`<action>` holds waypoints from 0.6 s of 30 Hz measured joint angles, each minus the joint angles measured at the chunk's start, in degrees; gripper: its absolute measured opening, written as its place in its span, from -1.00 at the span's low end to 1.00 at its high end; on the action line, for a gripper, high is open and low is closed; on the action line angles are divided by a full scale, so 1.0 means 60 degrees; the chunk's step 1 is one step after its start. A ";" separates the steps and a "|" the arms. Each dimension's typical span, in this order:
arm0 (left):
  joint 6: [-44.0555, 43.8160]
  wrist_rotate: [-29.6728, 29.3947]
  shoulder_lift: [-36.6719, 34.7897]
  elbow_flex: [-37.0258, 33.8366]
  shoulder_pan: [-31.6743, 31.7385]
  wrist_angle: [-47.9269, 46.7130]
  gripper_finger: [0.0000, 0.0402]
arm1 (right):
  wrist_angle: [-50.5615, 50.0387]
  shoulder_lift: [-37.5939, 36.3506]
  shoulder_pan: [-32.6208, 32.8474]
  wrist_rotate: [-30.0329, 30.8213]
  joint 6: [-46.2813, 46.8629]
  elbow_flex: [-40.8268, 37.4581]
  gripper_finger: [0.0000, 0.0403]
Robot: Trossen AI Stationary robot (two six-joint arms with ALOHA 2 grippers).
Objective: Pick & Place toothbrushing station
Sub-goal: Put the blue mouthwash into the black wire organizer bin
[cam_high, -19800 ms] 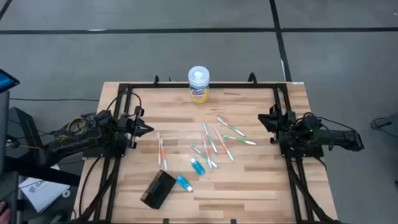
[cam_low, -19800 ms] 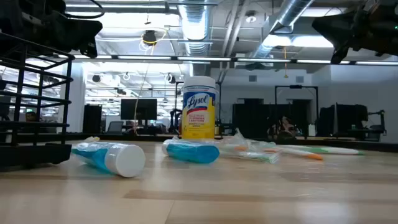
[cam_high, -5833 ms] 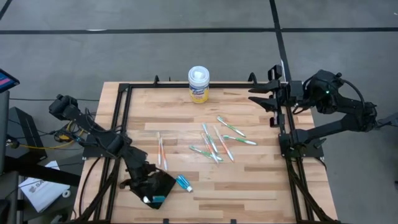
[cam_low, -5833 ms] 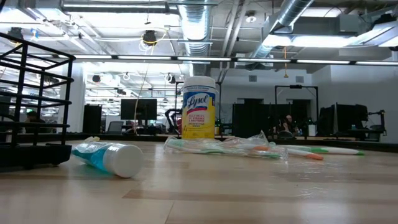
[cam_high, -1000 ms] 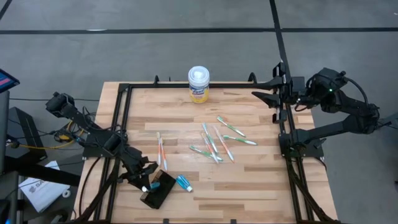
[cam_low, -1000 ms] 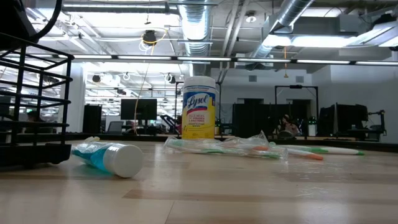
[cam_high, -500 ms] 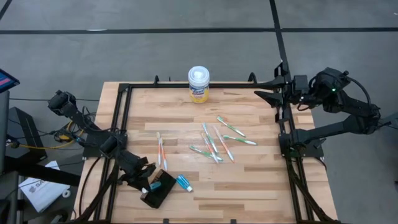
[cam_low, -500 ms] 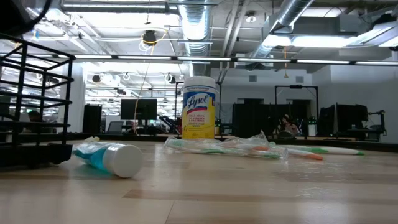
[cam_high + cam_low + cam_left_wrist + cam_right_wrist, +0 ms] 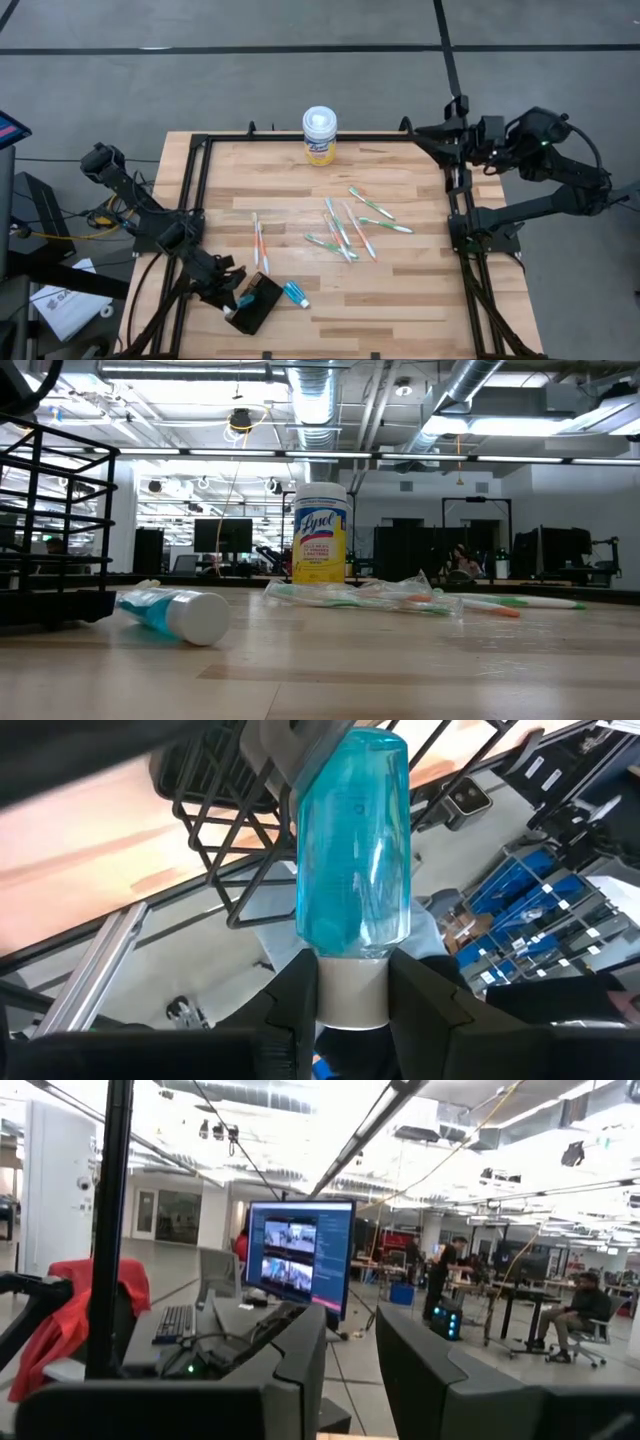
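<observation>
Diagonally, toothbrushing station [image 9: 254,305] on table [image 9: 400,290]

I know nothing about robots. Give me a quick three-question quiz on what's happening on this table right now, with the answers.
1. What does the left tool grip?
A. a toothbrush
B. a blue tube
C. the wipes canister
2. True or false: the right tool carries a toothbrush.
3. Fill in: a second blue tube lies on the table right beside the black ____.

Key: 1. B, held at its white cap. 2. False; it is open and empty, raised by the table's far right corner. 3. holder.
</observation>
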 joint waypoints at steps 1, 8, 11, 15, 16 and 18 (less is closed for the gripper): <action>-0.0003 -0.0034 0.0000 -0.0004 -0.0001 -0.0011 -0.58 | 0.0009 0.0029 0.0000 0.0000 0.0000 0.0000 -0.59; 0.0123 -0.0494 -0.0005 -0.0030 -0.0002 0.0105 -0.58 | -0.0044 0.0035 0.0000 0.0000 0.0113 0.0000 -0.59; 0.0318 -0.0905 -0.0031 -0.0044 0.0157 0.0301 -0.35 | -0.0053 0.0042 0.0000 -0.0001 0.0131 0.0000 -0.59; 0.0418 -0.0986 -0.0040 -0.0044 0.0337 0.0273 0.14 | -0.0047 0.0039 0.0000 0.0000 0.0135 0.0000 -0.59; 0.0425 -0.1032 -0.0040 -0.0044 0.0339 0.0278 0.21 | -0.0047 0.0039 0.0000 -0.0004 0.0135 0.0000 -0.59; 0.0427 -0.1089 -0.0040 -0.0044 0.0328 0.0284 0.31 | -0.0047 0.0039 0.0000 -0.0004 0.0136 0.0000 -0.59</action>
